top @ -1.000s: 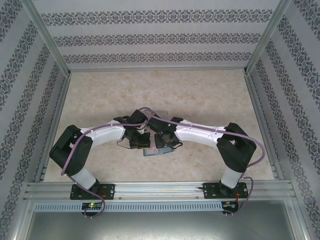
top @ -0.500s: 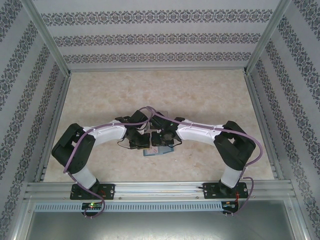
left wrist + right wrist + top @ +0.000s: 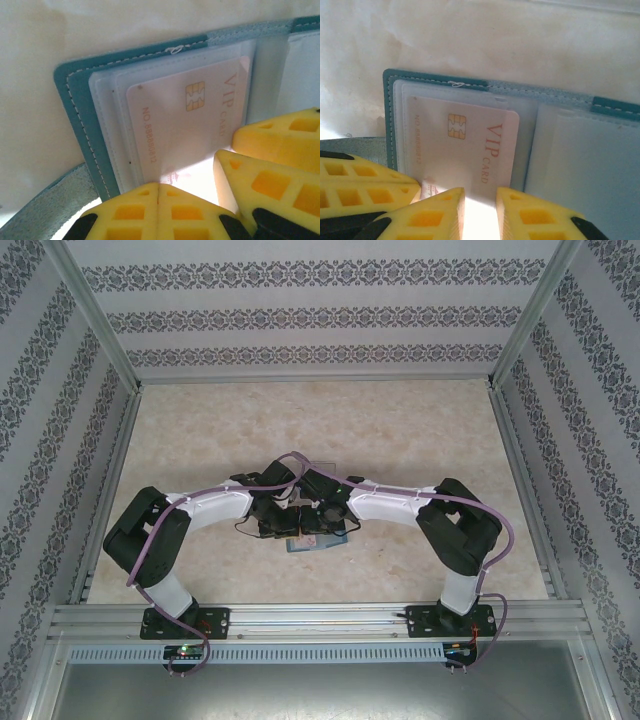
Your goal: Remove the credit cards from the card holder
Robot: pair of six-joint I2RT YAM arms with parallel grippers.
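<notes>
Both arms reach in over the middle of the marble-patterned bench (image 3: pixel 330 420) and their wrists meet above the card holder (image 3: pixel 318 545), whose teal edge peeks out just below them, a little under the centre of the overhead view.

Up close, the card holder lies open and flat on the bench. From the left wrist its teal stitched border runs down the left side of the frame, and a strap (image 3: pixel 45 200) trails off to the lower left. Clear plastic sleeves (image 3: pixel 107 130) sit inside that half, and in them lies a pale pink credit card (image 3: pixel 185 125) printed "VIP CARD", with a gold chip (image 3: pixel 195 95) near its upper edge.

The left gripper (image 3: pixel 158 186) comes in at the bottom of that frame. Its yellow fingers are pressed together, tips down at the holder's near edge just beside the card, with nothing visible between them.

From the right wrist, the right gripper (image 3: pixel 480 197) sits at the bottom centre. Its fingers stand slightly spread with a narrow gap, and the card's near edge shows in that gap. The tips rest right at the card; whether they bear on it I cannot tell. The holder's other half fills the right of this frame with pale sleeves (image 3: pixel 585 160)
</notes>
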